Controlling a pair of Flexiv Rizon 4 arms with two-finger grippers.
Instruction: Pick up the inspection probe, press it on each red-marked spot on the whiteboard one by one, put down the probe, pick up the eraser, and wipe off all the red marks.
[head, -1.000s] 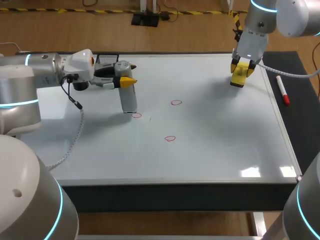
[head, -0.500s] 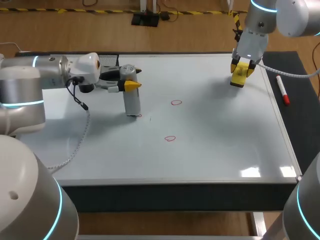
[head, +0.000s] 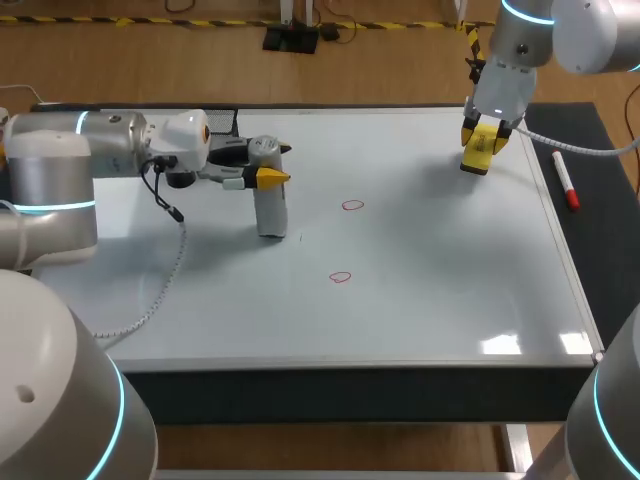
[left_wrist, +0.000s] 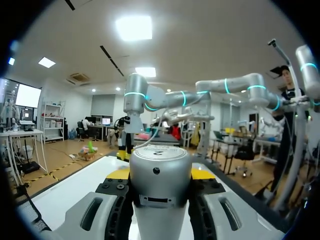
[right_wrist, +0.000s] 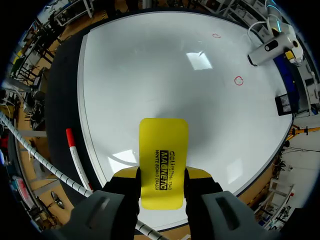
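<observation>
The left arm (head: 90, 150) comes in from the left and lies almost level over the whiteboard (head: 420, 300), its wrist turned so the fingers point sideways toward the middle of the board. The left gripper (head: 268, 170) is closed around the upper part of the probe (head: 271, 212), one finger on each side of it. In the left wrist view the grey body of the probe fills the gap between the two fingers, touching both.

The probe is a grey cylinder standing upright. Its long axis runs straight up and down, its round cap is on top, and its lower end rests on the board left of centre.

Two red marks show on the board, one (head: 352, 205) to the right of the probe and one (head: 340, 277) nearer the front edge. Both are apart from the probe.

The right arm (head: 520, 40) comes down from the far right corner with its fingers pointing down at the board. The right gripper (head: 482, 140) clamps a yellow eraser (head: 478, 160) from two sides. The eraser's long axis runs out along the fingers, toward the board's far right part.

A red marker (head: 565, 185) lies on the dark mat (head: 600, 220) just beside the board's right edge.
</observation>
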